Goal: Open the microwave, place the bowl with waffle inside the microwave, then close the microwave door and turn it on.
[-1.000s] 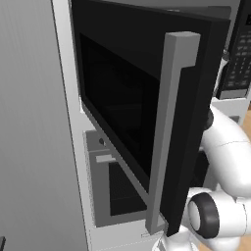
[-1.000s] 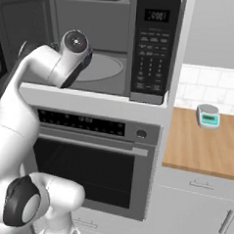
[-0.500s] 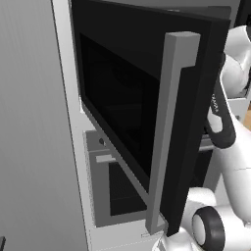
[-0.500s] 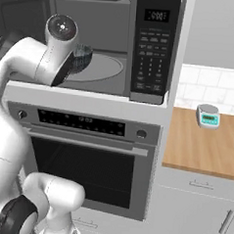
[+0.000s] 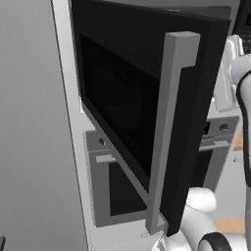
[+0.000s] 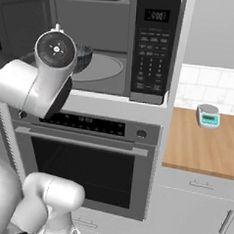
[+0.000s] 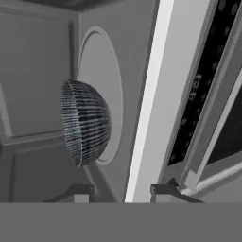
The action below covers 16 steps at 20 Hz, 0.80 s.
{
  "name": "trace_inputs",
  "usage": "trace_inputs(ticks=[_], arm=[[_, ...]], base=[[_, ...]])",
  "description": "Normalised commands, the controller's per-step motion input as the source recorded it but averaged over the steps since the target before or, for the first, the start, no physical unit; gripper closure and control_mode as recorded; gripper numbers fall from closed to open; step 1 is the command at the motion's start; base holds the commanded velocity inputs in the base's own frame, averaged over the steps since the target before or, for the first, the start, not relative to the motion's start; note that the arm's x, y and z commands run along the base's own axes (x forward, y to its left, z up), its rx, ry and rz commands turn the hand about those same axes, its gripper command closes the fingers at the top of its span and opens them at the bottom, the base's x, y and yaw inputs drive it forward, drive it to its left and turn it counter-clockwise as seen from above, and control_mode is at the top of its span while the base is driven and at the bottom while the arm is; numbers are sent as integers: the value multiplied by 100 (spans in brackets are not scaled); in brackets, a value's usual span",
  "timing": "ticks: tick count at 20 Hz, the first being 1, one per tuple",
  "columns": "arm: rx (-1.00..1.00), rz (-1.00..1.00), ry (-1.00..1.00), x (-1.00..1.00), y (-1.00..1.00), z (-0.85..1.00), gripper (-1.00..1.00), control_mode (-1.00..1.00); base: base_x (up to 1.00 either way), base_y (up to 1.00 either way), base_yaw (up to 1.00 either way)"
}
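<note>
Sitting on round grey turntable inside black built-in microwave: dark ribbed bowl; wide black door swung open (claw parted, empty).

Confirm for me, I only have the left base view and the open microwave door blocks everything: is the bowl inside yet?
Observer: Yes. The hand view shows the bowl sitting on the round turntable inside the microwave.
Operator: Is the gripper still on it?
Observer: No. The gripper is clear of the bowl, its fingertips apart with nothing between them.
Operator: Where's the arm?
Observer: In the right base view its wrist sits in front of the cavity opening, hiding part of the bowl.
Operator: Anything on the counter?
Observer: A small kitchen scale on the wooden counter, right of the oven.
</note>
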Motion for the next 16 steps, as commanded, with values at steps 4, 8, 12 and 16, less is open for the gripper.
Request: trace_inputs(ticks=[4, 8, 12, 16], arm=[[-1, 8, -26, -100, -2, -16, 100, -100], [-3, 0, -40, -100, 20, -38, 100, -100], [-8, 0, -39, -100, 27, -16, 100, -100], [-14, -1, -27, -100, 43, -6, 100, -100]], base=[[0, 0, 0], [0, 0, 0], [0, 0, 0], [0, 0, 0]])
